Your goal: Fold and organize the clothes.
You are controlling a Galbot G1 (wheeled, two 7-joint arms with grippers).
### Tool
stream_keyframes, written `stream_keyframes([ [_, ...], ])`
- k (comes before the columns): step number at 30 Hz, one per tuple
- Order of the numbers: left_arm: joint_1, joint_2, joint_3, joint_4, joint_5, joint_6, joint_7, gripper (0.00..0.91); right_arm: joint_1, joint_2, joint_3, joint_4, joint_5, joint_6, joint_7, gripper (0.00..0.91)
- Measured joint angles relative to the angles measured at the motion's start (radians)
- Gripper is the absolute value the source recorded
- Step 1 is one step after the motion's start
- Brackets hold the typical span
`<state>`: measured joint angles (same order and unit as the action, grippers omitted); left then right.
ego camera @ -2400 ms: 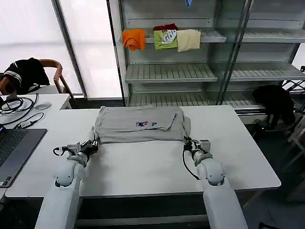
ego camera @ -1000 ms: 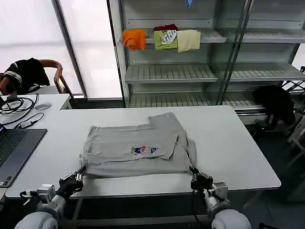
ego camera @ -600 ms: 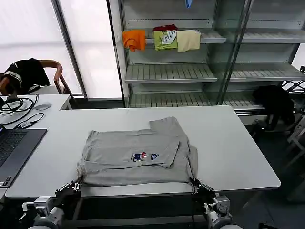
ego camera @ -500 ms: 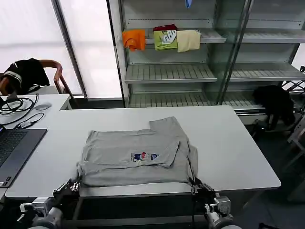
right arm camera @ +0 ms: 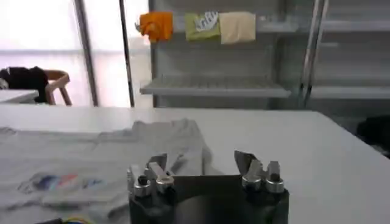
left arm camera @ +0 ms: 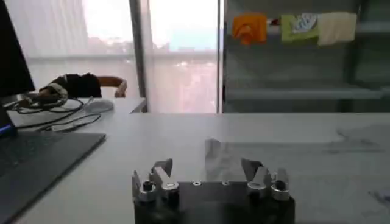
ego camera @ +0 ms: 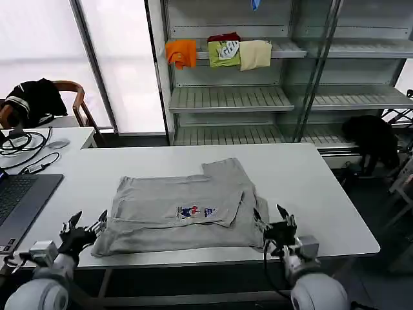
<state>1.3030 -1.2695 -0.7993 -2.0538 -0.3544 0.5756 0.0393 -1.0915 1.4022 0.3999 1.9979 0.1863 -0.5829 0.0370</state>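
Your light grey cotton shirt with small multicoloured chest print, flat at centre frame on white table, your left gripper lower left and right gripper lower right, both spread wide, holding nothing.

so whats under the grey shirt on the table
The grey shirt lies flat on the white table, partly folded onto itself. Whatever its layers cover is hidden. Both tools sit open off its near corners.

Light grey shirt, multicoloured chest print
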Motion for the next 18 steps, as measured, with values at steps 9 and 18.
stream_keyframes([
  [9, -0.317, 0.017, 0.128, 0.298, 0.018, 0.002, 0.006, 0.907, 0.364, 0.090, -0.020, -0.445, -0.047, 0.008, -0.055, 0.907],
  [18, -0.551, 0.016, 0.199, 0.597, 0.104, 0.002, 0.052, 0.907, 0.580, 0.151, -0.019, -0.766, -0.076, 0.049, -0.080, 0.907],
])
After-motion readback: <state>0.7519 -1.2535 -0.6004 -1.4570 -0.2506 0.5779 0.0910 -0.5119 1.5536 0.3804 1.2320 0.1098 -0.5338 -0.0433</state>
